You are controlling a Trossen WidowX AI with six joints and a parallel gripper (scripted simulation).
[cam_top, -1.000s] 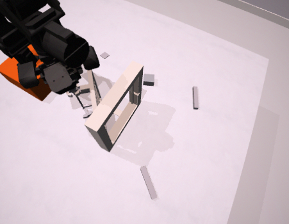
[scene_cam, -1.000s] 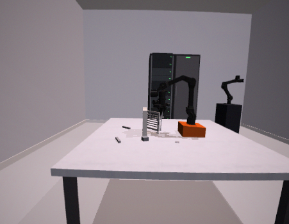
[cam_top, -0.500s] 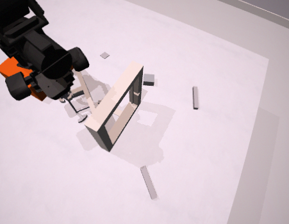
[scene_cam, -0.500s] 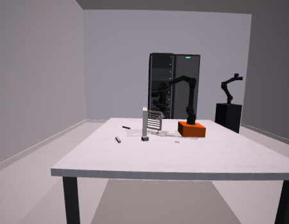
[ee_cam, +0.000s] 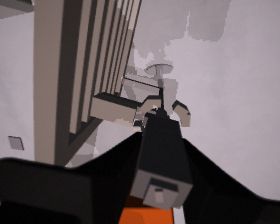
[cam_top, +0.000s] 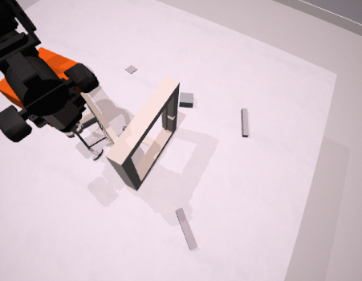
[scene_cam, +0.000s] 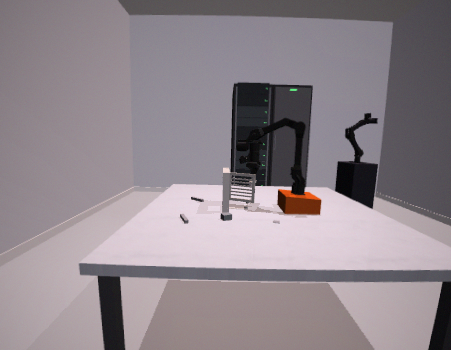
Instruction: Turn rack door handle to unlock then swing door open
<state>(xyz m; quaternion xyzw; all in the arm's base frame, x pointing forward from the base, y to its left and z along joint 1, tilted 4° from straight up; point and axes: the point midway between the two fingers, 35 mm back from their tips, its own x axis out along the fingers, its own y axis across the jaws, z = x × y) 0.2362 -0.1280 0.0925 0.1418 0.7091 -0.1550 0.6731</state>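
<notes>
The beige frame (cam_top: 144, 120) (scene_cam: 226, 195) (ee_cam: 45, 75) stands upright on the table. Its slatted door (cam_top: 101, 120) (scene_cam: 242, 187) (ee_cam: 107, 50) is swung far out of it on the arm's side. I cannot tell the exact angle. My gripper (cam_top: 72, 128) (ee_cam: 159, 140) points down beside the door's free edge, shut on the upright handle. The handle's thin dark shaft (ee_cam: 161, 95) (cam_top: 98, 154) shows beyond the fingertips, above a small round disc (ee_cam: 158, 68). The grip itself is partly hidden by the gripper, and how far the handle is turned is hard to tell.
A grey block (cam_top: 186, 100) (scene_cam: 226, 216) lies behind the frame's far end. Two bars (cam_top: 245, 122) (cam_top: 186, 229) lie beyond the frame. A small flat tile (cam_top: 131, 69) (scene_cam: 276, 221) lies on the arm's side, near the orange base (scene_cam: 299, 202).
</notes>
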